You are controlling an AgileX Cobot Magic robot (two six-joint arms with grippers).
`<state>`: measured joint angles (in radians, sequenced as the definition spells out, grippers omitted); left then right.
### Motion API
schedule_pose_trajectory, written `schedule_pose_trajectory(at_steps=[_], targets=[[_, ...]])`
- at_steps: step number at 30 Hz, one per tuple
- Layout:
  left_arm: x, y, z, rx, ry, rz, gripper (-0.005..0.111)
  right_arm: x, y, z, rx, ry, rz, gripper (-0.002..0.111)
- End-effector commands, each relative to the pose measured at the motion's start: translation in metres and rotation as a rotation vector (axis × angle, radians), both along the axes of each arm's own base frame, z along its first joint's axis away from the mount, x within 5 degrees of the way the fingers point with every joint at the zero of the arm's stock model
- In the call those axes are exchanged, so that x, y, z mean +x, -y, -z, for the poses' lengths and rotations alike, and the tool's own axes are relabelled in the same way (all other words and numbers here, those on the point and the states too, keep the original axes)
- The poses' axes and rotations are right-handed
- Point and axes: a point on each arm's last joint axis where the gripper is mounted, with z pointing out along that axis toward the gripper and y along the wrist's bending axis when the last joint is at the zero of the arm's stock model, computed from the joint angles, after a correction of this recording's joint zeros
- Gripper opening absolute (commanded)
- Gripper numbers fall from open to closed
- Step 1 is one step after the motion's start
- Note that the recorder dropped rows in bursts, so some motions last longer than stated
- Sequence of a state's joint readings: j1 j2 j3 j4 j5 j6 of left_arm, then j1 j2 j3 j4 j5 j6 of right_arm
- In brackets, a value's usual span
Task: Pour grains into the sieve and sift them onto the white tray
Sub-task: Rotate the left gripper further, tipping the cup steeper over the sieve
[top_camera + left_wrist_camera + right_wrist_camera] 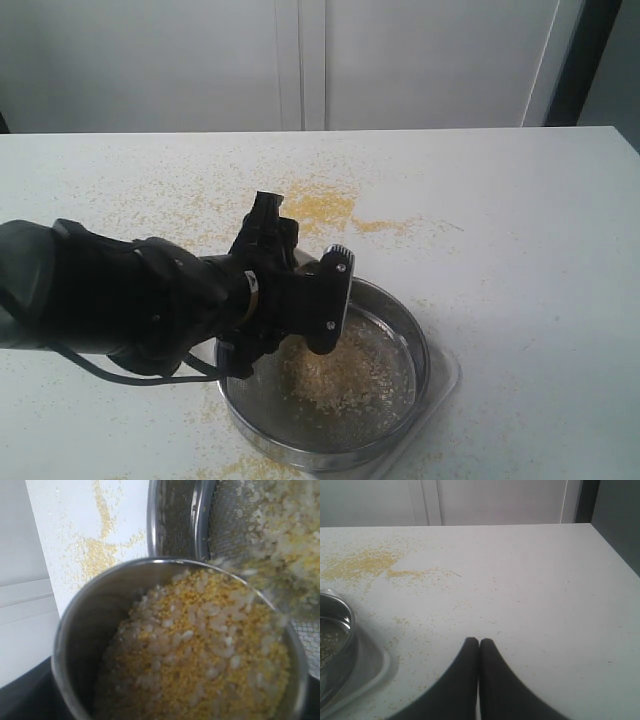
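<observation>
Steel cup (95, 625): in left fingers (328, 300), tipping grains (200, 655) into sieve (424, 350)
Right fingers (465, 680): clenched, empty
Spill (320, 208): 12 o'clock of sieve

- sieve (418, 340) on the white tray (448, 385), on the table (530, 230).
- grains (345, 375) in the sieve and in the steel cup (85, 630) at its rim.
- spilled meal (322, 208) behind the sieve.

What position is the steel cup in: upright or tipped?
Tipped: the steel cup leans over the sieve rim, with grains spilling onto the mesh.
</observation>
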<state>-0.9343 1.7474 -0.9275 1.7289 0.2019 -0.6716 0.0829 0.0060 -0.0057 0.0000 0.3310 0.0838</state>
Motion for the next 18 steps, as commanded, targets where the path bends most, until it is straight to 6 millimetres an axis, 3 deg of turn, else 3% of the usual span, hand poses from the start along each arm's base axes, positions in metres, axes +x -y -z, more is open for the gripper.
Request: schedule_pose_trajectory(at_steps=[1, 18], targets=[[-0.0069, 0.0065, -0.0054, 0.008, 0.039, 0.018, 0.0, 0.0001, -0.0003, 0.0003, 0.001, 0.015, -0.006, 0.0], [-0.0051, 0.0049, -0.004, 0.075, 0.073, 0.042, 0.0, 0.0001, -0.0003, 0.0003, 0.001, 0.015, -0.006, 0.0]])
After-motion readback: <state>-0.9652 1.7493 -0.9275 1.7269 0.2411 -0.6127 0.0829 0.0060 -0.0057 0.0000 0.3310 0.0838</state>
